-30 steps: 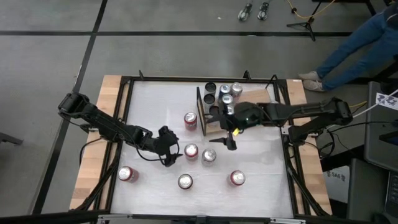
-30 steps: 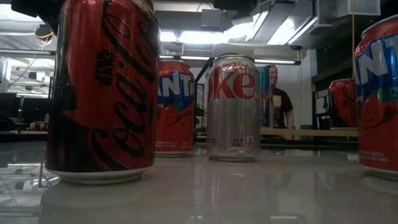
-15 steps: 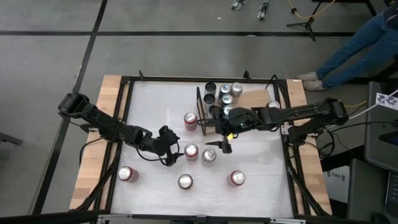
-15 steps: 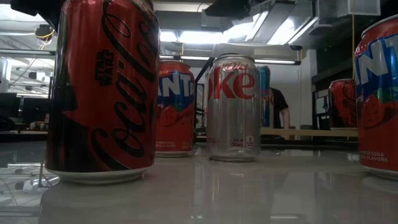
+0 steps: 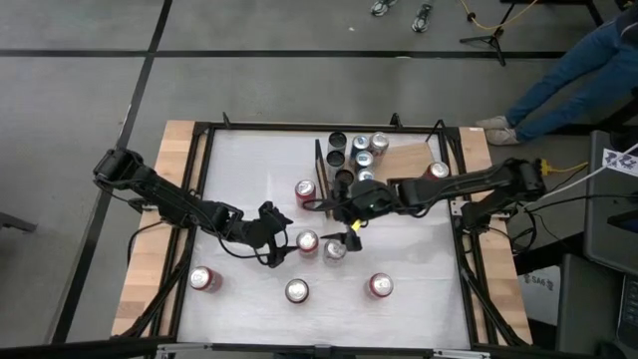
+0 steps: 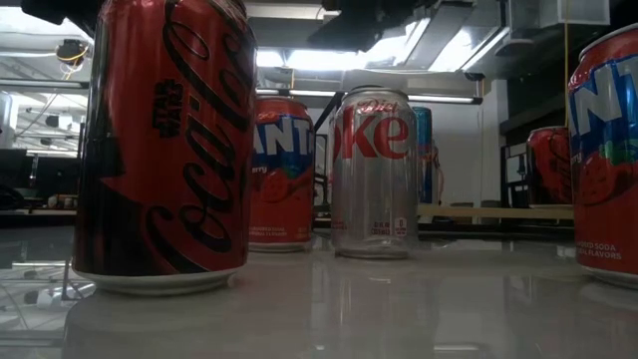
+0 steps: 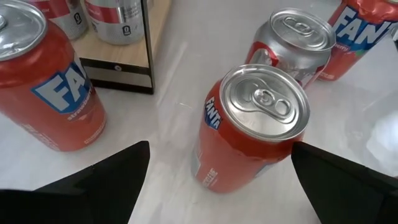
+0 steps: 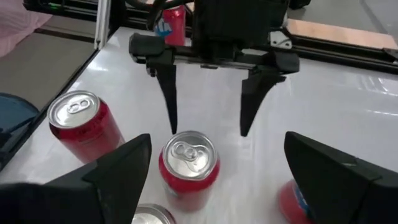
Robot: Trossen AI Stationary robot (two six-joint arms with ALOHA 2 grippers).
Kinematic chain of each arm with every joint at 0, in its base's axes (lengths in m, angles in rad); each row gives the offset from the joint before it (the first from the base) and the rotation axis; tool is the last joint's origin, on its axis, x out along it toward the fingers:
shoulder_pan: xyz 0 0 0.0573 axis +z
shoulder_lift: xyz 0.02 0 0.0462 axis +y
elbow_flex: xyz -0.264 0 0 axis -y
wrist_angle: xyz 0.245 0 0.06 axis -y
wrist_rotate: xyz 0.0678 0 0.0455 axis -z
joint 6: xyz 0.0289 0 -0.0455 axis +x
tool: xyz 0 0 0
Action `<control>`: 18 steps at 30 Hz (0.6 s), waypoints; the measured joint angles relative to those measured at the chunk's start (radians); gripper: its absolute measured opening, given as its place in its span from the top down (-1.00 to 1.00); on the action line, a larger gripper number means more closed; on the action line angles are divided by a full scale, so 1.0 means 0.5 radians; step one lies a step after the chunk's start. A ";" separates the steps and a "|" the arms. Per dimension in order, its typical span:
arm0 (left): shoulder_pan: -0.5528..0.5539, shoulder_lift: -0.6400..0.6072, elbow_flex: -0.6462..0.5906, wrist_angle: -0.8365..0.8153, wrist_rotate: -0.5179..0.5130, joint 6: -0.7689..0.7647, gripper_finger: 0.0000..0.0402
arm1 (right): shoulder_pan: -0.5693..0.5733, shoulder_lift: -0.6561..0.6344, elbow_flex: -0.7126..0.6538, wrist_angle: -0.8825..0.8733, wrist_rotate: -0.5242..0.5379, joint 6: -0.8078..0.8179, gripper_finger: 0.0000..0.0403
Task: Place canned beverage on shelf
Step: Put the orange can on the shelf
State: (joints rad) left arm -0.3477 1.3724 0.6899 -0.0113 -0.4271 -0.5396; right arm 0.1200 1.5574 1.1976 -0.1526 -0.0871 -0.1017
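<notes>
A red Fanta can (image 7: 252,127) stands upright on the white table, with a silver Diet Coke can (image 5: 335,249) right beside it. My left gripper (image 5: 286,237) is open; its fingers stand on either side of the Fanta can's left side without touching it. My right gripper (image 5: 351,233) hovers open just above and to the right of the silver can, facing the left gripper. The shelf (image 5: 404,160), a light wooden board with a black frame at its left end, lies at the far right and holds several upright cans.
More cans stand loose on the table: a red one (image 5: 305,191) beside the shelf frame and three along the near side (image 5: 202,279), (image 5: 297,290), (image 5: 380,286). A lone can (image 5: 437,172) stands on the shelf's right end. A black frame edges the table.
My right gripper has come down and moved from beside the shelf toward the table's left and near edge, ending over the silver can. It has stayed open. The cans have not moved.
</notes>
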 joint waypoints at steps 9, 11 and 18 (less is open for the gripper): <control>0.000 0.000 0.000 -0.010 0.002 0.003 -0.92 | 0.000 0.048 0.002 0.211 -0.022 0.358 -0.77; 0.000 0.000 0.000 -0.005 0.002 0.003 -0.92 | 0.020 0.053 -0.001 0.190 -0.021 0.401 -0.77; 0.000 0.000 0.000 -0.006 0.003 0.003 -0.92 | 0.180 0.065 -0.001 0.216 0.149 0.404 -0.77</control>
State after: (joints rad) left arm -0.3477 1.3724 0.6899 -0.0143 -0.4255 -0.5381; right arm 0.2099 1.5898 1.1973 -0.0447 -0.0126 0.1004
